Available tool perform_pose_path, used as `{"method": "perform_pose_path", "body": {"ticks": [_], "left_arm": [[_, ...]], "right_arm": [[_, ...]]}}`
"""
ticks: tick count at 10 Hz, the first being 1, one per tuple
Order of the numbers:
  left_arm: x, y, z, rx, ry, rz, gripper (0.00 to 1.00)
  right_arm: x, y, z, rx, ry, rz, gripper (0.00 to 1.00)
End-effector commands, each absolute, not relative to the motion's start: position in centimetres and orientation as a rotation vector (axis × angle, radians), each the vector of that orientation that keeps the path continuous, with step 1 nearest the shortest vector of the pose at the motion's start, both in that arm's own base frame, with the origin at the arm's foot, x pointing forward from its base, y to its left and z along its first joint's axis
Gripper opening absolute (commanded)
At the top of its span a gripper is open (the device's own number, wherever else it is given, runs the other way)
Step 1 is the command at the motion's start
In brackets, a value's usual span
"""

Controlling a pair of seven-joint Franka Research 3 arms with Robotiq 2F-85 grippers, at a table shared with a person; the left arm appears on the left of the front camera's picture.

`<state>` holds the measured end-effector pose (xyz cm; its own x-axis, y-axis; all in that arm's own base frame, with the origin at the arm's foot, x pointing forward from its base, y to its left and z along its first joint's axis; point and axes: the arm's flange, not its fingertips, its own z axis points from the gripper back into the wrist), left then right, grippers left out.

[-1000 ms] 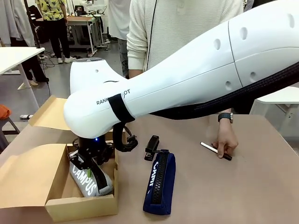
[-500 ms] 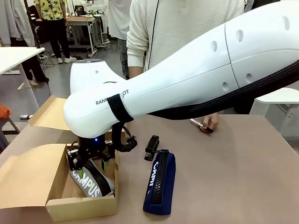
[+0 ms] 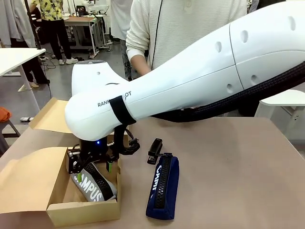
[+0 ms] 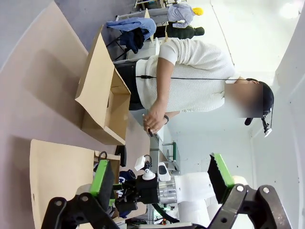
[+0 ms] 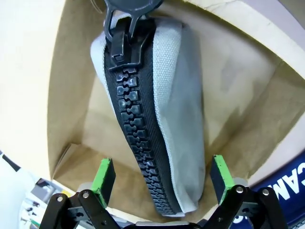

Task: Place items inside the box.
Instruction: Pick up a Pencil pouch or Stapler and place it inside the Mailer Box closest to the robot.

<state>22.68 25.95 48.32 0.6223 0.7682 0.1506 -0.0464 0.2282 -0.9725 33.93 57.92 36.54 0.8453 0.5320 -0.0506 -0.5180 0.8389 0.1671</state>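
The front view looks from the robot's side across the table [image 3: 248, 181] at a person [image 3: 190, 28] at the far edge. The left wrist view, rolled sideways and farther off, faces the cardboard box [image 4: 114, 109] and that person. The right wrist view looks closely down into the same box, onto the grey pencil case [image 5: 186, 109].

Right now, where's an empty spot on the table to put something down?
The bare table right of the navy pencil case is free, out to the edge. The left is crowded: the black stapler sits by that case, and the open right gripper hangs over the grey CAMPUS case in the box.
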Motion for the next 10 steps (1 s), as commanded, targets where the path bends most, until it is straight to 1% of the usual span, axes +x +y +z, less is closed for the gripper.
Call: {"method": "perform_pose_path", "body": {"ticks": [1, 3, 4, 5, 6, 8, 9, 10], "left_arm": [[22.6, 26.0, 48.4, -1.229, -0.744, 0.614, 1.00], [22.6, 26.0, 48.4, -1.229, -0.744, 0.614, 1.00], [22.6, 26.0, 48.4, -1.229, -0.744, 0.614, 1.00], [22.6, 26.0, 48.4, -1.229, -0.744, 0.614, 1.00], [22.6, 26.0, 48.4, -1.229, -0.744, 0.614, 1.00], [22.6, 26.0, 48.4, -1.229, -0.744, 0.614, 1.00], [22.6, 26.0, 48.4, -1.229, -0.744, 0.614, 1.00], [22.6, 26.0, 48.4, -1.229, -0.744, 0.614, 1.00]], "right_arm": [[33.9, 58.0, 37.0, 0.153, 0.118, 0.589, 1.00], [32.8, 57.7, 38.3, 0.177, 0.159, 0.599, 1.00], [31.4, 57.3, 39.6, 0.164, 0.202, 0.579, 1.00], [30.1, 56.4, 40.8, 0.158, 0.213, 0.569, 1.00], [29.0, 55.3, 41.9, 0.143, 0.186, 0.541, 1.00], [26.7, 52.7, 43.4, 0.117, 0.245, 0.536, 1.00], [26.2, 51.2, 43.9, 0.094, 0.291, 0.540, 1.00], [26.9, 49.8, 44.1, 0.053, 0.270, 0.486, 1.00]]}}
